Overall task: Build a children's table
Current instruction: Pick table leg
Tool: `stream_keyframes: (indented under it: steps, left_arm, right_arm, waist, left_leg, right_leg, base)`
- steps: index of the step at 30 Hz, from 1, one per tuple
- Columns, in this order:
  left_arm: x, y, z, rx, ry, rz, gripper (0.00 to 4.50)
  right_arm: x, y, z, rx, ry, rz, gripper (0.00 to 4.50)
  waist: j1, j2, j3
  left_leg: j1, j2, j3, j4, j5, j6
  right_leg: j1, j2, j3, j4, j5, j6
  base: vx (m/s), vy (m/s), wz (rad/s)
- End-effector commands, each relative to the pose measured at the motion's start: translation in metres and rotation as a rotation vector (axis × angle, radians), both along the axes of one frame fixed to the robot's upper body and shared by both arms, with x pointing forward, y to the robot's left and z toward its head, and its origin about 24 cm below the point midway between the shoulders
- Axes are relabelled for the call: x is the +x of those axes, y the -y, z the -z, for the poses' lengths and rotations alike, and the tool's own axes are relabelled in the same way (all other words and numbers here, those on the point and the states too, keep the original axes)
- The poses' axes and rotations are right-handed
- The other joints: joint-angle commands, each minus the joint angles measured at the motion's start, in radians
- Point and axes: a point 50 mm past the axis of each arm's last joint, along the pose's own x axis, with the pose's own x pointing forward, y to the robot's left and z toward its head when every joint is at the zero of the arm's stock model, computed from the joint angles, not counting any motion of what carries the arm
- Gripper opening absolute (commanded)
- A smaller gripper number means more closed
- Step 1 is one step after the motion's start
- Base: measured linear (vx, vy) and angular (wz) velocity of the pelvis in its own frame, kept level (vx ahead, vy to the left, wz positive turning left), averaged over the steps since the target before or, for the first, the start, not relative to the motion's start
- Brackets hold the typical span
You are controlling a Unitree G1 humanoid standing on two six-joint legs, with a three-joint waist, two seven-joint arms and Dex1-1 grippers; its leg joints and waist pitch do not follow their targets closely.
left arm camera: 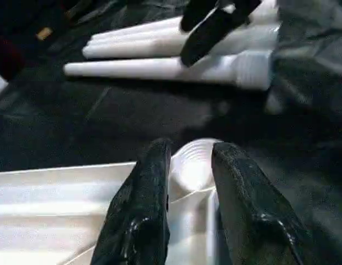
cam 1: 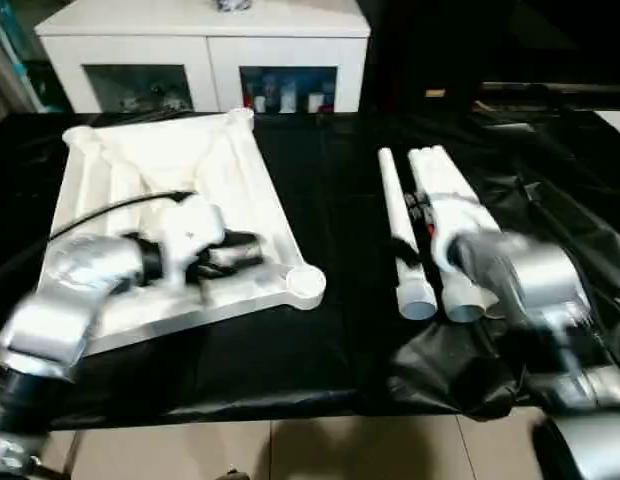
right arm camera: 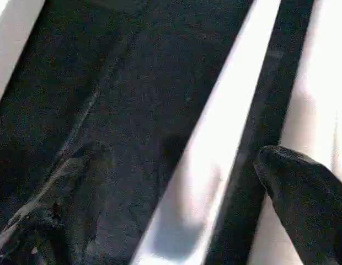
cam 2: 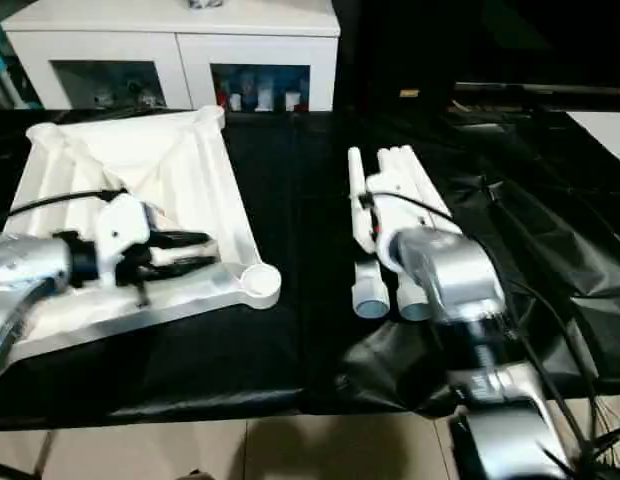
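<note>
White tabletop (cam 2: 180, 175): I see my left tool (cam 2: 195, 250) empty, narrowly parted; right tool (left arm camera: 207, 27) gapes wide over legs (cam 2: 390, 200).

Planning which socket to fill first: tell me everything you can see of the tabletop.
The tabletop is white, plastic-looking, lying underside up on the black sheet, left of the loose legs. Raised ribs cross diagonally, with a rim around them; round sockets sit at the corners, the near-right one empty. The left gripper hovers over its near part, jaws slightly apart, pointing at that socket.
</note>
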Motion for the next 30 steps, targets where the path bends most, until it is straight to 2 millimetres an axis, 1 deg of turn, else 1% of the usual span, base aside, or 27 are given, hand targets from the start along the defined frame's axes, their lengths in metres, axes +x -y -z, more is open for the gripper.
stream_keyframes:
  steps: [1, 2, 3, 4, 5, 6, 8, 11, 12, 13, 14, 17, 19, 20, 23, 24, 25, 26, 27, 28, 29, 30]
  left_arm:
    - [-0.005, 0.006, 0.003, 0.004, -0.029, 0.030, 1.46]
    - [-0.006, 0.009, 0.005, 0.008, -0.036, 0.042, 1.46]
    - [-0.007, 0.011, 0.006, 0.007, -0.050, 0.054, 1.46]
    - [-0.008, 0.013, 0.006, 0.006, -0.057, 0.065, 1.46]
    - [-0.008, 0.013, 0.006, 0.006, -0.057, 0.065, 1.46]
    - [-0.008, 0.013, 0.006, 0.006, -0.057, 0.065, 1.46]
    - [-0.009, 0.016, 0.003, 0.004, -0.071, 0.089, 1.46]
    - [-0.011, 0.019, -0.001, 0.001, -0.082, 0.100, 1.46]
    - [-0.011, 0.020, -0.002, 0.000, -0.084, 0.101, 1.46]
    - [-0.011, 0.020, -0.002, 0.000, -0.085, 0.100, 1.46]
    - [-0.011, 0.021, -0.003, -0.002, -0.088, 0.098, 1.46]
    - [-0.011, 0.021, -0.004, 0.001, -0.093, 0.101, 1.46]
    - [-0.011, 0.022, -0.004, 0.000, -0.095, 0.102, 1.46]
    - [-0.011, 0.022, -0.005, 0.000, -0.095, 0.102, 1.50]
    - [-0.011, 0.022, -0.005, 0.002, -0.095, 0.101, 1.50]
    - [-0.011, 0.022, -0.005, 0.002, -0.095, 0.101, 1.50]
    - [-0.010, 0.022, -0.005, 0.004, -0.093, 0.098, 1.50]
    - [-0.011, 0.021, -0.007, 0.004, -0.091, 0.093, 1.50]
    - [-0.011, 0.021, -0.008, 0.005, -0.091, 0.091, 1.50]
    - [-0.011, 0.021, -0.008, 0.005, -0.091, 0.091, 1.50]
    - [-0.011, 0.021, -0.009, 0.005, -0.090, 0.088, 1.50]
    - [-0.011, 0.021, -0.009, 0.006, -0.088, 0.084, 1.50]
  right_arm:
    - [0.003, 0.005, 0.004, 0.020, -0.059, 0.061, 4.50]
    - [0.004, 0.004, 0.005, 0.040, -0.086, 0.071, 4.50]
    - [0.005, 0.002, 0.008, 0.043, -0.115, 0.082, 4.50]
    - [0.006, 0.001, 0.011, 0.042, -0.135, 0.092, 4.50]
    - [0.006, 0.001, 0.011, 0.042, -0.135, 0.092, 4.50]
    - [0.006, 0.001, 0.011, 0.042, -0.135, 0.092, 4.50]
    - [0.008, 0.002, 0.015, 0.029, -0.165, 0.136, 4.50]
    - [0.010, 0.001, 0.020, 0.046, -0.199, 0.177, 4.50]
    - [0.010, 0.000, 0.022, 0.058, -0.212, 0.184, 4.50]
    - [0.010, -0.001, 0.022, 0.065, -0.219, 0.184, 4.50]
    - [0.010, -0.003, 0.025, 0.093, -0.244, 0.186, 4.50]
    - [0.010, -0.006, 0.030, 0.141, -0.280, 0.182, 4.50]
    - [0.010, -0.008, 0.032, 0.143, -0.289, 0.180, 4.50]
    - [0.010, -0.008, 0.033, 0.145, -0.292, 0.180, 4.21]
    - [0.010, -0.010, 0.034, 0.159, -0.302, 0.180, 4.10]
    - [0.010, -0.010, 0.034, 0.159, -0.302, 0.180, 3.97]
    - [0.010, -0.011, 0.034, 0.163, -0.301, 0.179, 3.85]
    - [0.013, -0.012, 0.031, 0.164, -0.293, 0.181, 3.78]
    - [0.014, -0.013, 0.030, 0.167, -0.291, 0.182, 3.67]
    - [0.014, -0.013, 0.030, 0.167, -0.291, 0.182, 3.67]
    - [0.015, -0.014, 0.029, 0.168, -0.289, 0.183, 3.41]
    - [0.016, -0.014, 0.028, 0.167, -0.287, 0.182, 3.34]
  waist:
    - [-0.003, -0.002, -0.068]
    - [-0.003, -0.001, -0.067]
    - [-0.002, -0.007, -0.066]
    - [-0.004, -0.007, -0.066]
    - [-0.002, -0.003, -0.065]
    - [-0.002, -0.002, -0.064]
    - [-0.004, -0.010, -0.065]
    - [-0.004, -0.007, -0.064]
    - [-0.003, -0.007, -0.063]
    - [-0.003, -0.007, -0.064]
    - [-0.005, -0.006, -0.065]
    - [-0.004, -0.007, -0.066]
    - [-0.003, -0.007, -0.066]
    - [-0.002, -0.007, -0.067]
    - [-0.002, -0.009, -0.066]
    - [-0.001, -0.008, -0.066]
    - [-0.001, -0.010, -0.066]
    - [-0.002, -0.013, -0.067]
    - [-0.002, -0.014, -0.066]
    - [-0.002, -0.013, -0.066]
    - [-0.002, -0.014, -0.066]
    - [-0.002, -0.018, -0.066]
  left_leg:
    - [0.016, 0.030, 0.000, -0.074, 0.008, -0.026]
    - [0.014, 0.028, -0.001, -0.076, 0.012, -0.023]
    - [0.013, 0.030, 0.000, -0.076, 0.007, -0.023]
    - [0.013, 0.030, 0.000, -0.077, 0.004, -0.025]
    - [0.015, 0.031, 0.000, -0.077, -0.005, -0.028]
    - [0.015, 0.032, 0.001, -0.077, -0.007, -0.031]
    - [0.015, 0.031, 0.001, -0.077, 0.008, -0.033]
    - [0.017, 0.031, 0.003, -0.078, -0.005, -0.041]
    - [0.016, 0.031, 0.003, -0.078, -0.008, -0.044]
    - [0.015, 0.031, 0.002, -0.077, -0.003, -0.043]
    - [0.016, 0.030, 0.003, -0.077, 0.002, -0.043]
    - [0.014, 0.029, 0.003, -0.075, 0.016, -0.036]
    - [0.014, 0.029, 0.002, -0.074, 0.021, -0.032]
    - [0.015, 0.029, 0.002, -0.075, 0.018, -0.032]
    - [0.015, 0.030, 0.003, -0.075, 0.013, -0.033]
    - [0.015, 0.030, 0.003, -0.075, 0.013, -0.033]
    - [0.014, 0.029, 0.003, -0.075, 0.012, -0.032]
    - [0.014, 0.030, 0.003, -0.075, 0.010, -0.032]
    - [0.014, 0.031, 0.004, -0.076, 0.007, -0.031]
    - [0.013, 0.031, 0.003, -0.076, 0.010, -0.031]
    - [0.014, 0.031, 0.004, -0.075, 0.014, -0.028]
    - [0.014, 0.031, 0.004, -0.075, 0.016, -0.026]
  right_leg:
    - [0.050, -0.039, 0.031, -0.052, 0.166, -0.237]
    - [0.051, -0.040, 0.031, -0.050, 0.171, -0.243]
    - [0.051, -0.041, 0.030, -0.052, 0.162, -0.241]
    - [0.051, -0.041, 0.030, -0.050, 0.155, -0.244]
    - [0.048, -0.042, 0.029, -0.052, 0.133, -0.242]
    - [0.048, -0.042, 0.030, -0.052, 0.132, -0.240]
    - [0.050, -0.040, 0.030, -0.051, 0.150, -0.234]
    - [0.047, -0.043, 0.031, -0.052, 0.121, -0.238]
    - [0.049, -0.042, 0.031, -0.052, 0.117, -0.238]
    - [0.050, -0.042, 0.031, -0.051, 0.125, -0.237]
    - [0.049, -0.041, 0.030, -0.050, 0.136, -0.236]
    - [0.052, -0.040, 0.030, -0.048, 0.162, -0.237]
    - [0.052, -0.040, 0.029, -0.048, 0.170, -0.238]
    - [0.052, -0.041, 0.028, -0.048, 0.165, -0.240]
    - [0.053, -0.041, 0.028, -0.049, 0.155, -0.237]
    - [0.052, -0.041, 0.028, -0.049, 0.154, -0.237]
    - [0.052, -0.041, 0.028, -0.049, 0.150, -0.236]
    - [0.053, -0.042, 0.028, -0.049, 0.141, -0.238]
    - [0.051, -0.044, 0.029, -0.049, 0.134, -0.240]
    - [0.052, -0.043, 0.028, -0.048, 0.135, -0.240]
    - [0.051, -0.043, 0.028, -0.049, 0.141, -0.239]
    - [0.052, -0.043, 0.028, -0.048, 0.142, -0.241]
  base:
    - [0.000, 0.000, 0.00]
    - [0.000, 0.000, 0.00]
    - [0.000, 0.000, 0.00]
    - [0.000, 0.000, 0.00]
    - [0.000, 0.000, 0.00]
    - [0.000, 0.000, 0.00]
    - [0.000, 0.000, 0.00]
    - [0.000, 0.000, 0.00]
    - [0.000, 0.000, 0.00]
    - [0.000, 0.000, 0.00]
    - [0.000, 0.000, 0.00]
    - [0.000, 0.000, 0.00]
    - [0.000, 0.000, 0.00]
    - [0.000, 0.000, 0.00]
    - [0.000, 0.000, 0.00]
    - [0.000, 0.000, 0.00]
    - [0.000, 0.000, 0.00]
    - [0.000, 0.000, 0.00]
    - [0.000, 0.000, 0.00]
    - [0.000, 0.000, 0.00]
    - [0.000, 0.000, 0.00]
    - [0.000, 0.000, 0.00]
